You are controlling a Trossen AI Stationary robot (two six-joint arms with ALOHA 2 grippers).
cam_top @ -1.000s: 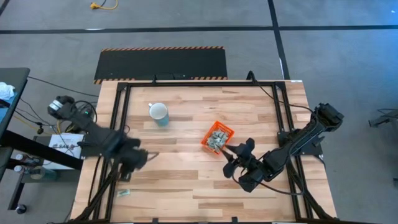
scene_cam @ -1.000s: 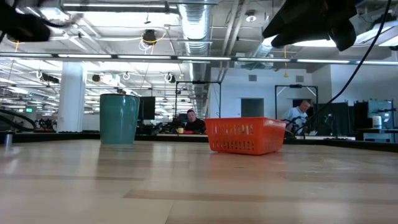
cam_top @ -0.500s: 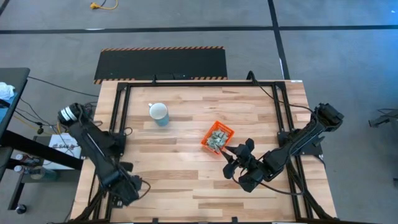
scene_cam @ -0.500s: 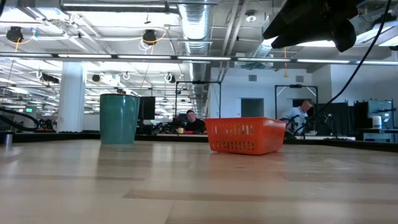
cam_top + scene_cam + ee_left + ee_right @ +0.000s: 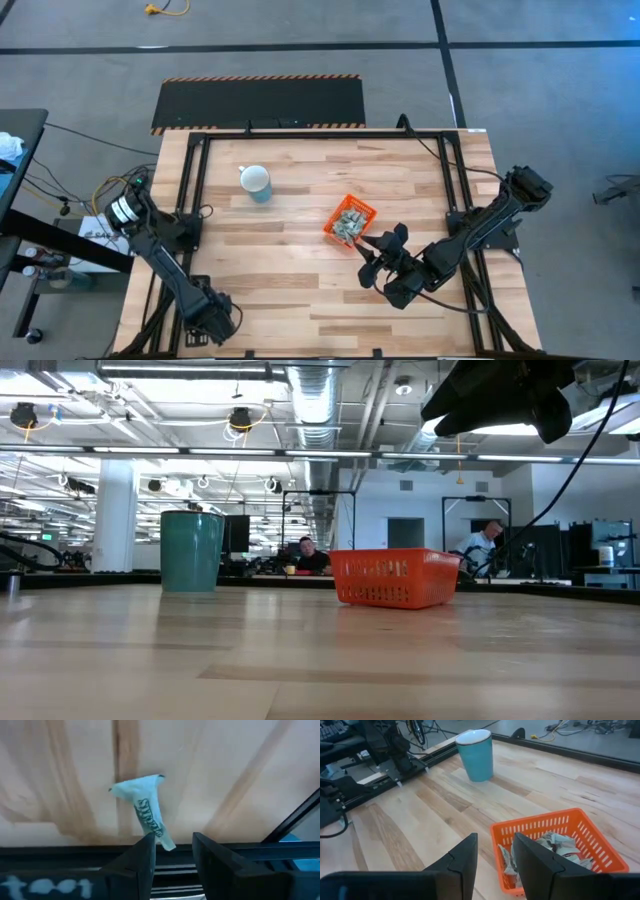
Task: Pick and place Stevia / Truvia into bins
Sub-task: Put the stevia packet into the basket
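Observation:
One pale green and white Stevia sachet (image 5: 145,810) lies crumpled on the wood at the table's near left corner. My left gripper (image 5: 172,840) hangs open just above it, and the sachet's near end reaches to its fingertips. In the high view my left gripper (image 5: 215,322) covers that sachet. The orange bin (image 5: 349,221) stands right of the table's middle with several sachets (image 5: 555,845) inside. My right gripper (image 5: 366,258) waits open beside the bin's near right side, holding nothing.
A pale blue mug (image 5: 256,182) stands upright toward the far left of the table. Black frame rails (image 5: 190,200) run along the table's left and right sides. Bare wood lies between the mug, the bin and the near edge. People sit in the room beyond.
My left gripper has swung from the table's left middle toward the near left corner, sinking and tipping further downward, and now hangs over the lone sachet. Its fingers keep the same gap. The sachet has not moved.

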